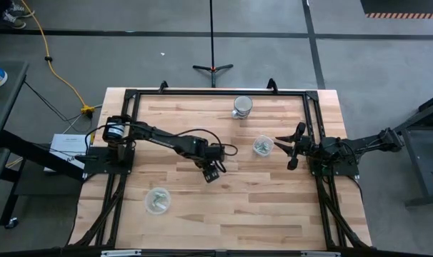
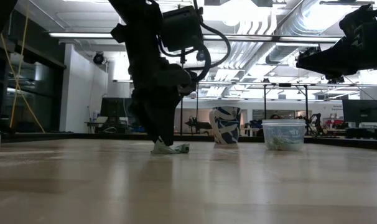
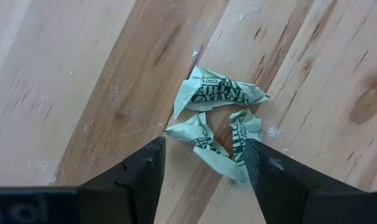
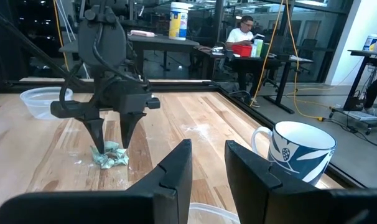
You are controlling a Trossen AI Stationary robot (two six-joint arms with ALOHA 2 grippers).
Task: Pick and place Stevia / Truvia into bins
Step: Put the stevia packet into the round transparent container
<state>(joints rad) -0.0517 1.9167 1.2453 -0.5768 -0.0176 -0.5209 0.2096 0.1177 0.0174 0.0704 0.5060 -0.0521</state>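
Observation:
A small heap of crumpled pale green packets (image 3: 216,121) lies on the wooden table near its middle; it also shows in the low view (image 2: 171,148) and the right wrist view (image 4: 111,155). My left gripper (image 1: 213,172) is open and points down, with one finger on either side of the heap. One clear cup (image 1: 263,145) holding packets stands right of the middle, and a second clear cup (image 1: 158,200) holding packets stands at the near left. My right gripper (image 1: 289,146) is open and empty, in the air just right of the first cup. My left gripper comes at the packets from above, pointing down, its fingertips at table height (image 2: 163,144). One finger (image 3: 269,180) stands right against the edge of a crumpled packet (image 3: 241,146); I cannot tell whether it touches. The packets lie on the table.
A white and blue mug (image 1: 242,106) stands at the far edge of the table, behind the first cup. A black frame (image 1: 216,92) runs around the work area. There is bare wood between the heap and the near edge.

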